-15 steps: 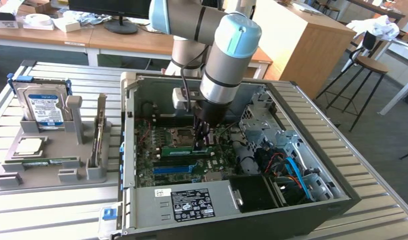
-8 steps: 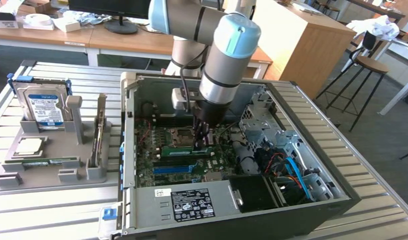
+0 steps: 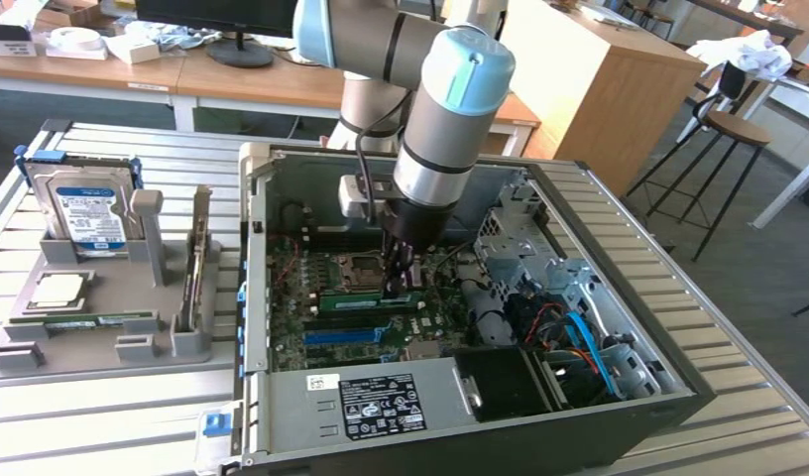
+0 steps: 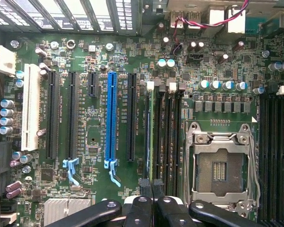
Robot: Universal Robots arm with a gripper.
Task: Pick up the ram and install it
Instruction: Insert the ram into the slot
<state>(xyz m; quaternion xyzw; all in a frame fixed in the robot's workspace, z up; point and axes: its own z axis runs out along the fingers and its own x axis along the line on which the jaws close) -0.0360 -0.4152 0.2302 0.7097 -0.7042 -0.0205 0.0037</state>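
Pincer (image 4: pixel 152 183) pressed together over ram (image 4: pixel 152 137), edge-up, long axis parallel to blue slot (image 4: pixel 111 118).

So here's my corner of the lab. I work on a table (image 3: pixel 100 416) made of ribbed silver metal slats, and the floor (image 3: pixel 761 268) around it is plain dark grey. Along the back runs a long wooden desk (image 3: pixel 154 74) with a black monitor (image 3: pixel 213 12) and some white clutter on it. Toward the exterior view's right there's a tall light-wood cabinet (image 3: pixel 603 89). Past that is a bar stool (image 3: pixel 738 127) with a round wooden seat on thin black legs, plus a white cloth (image 3: pixel 755 55) draped over a chair back. Bright light washes that far corner.
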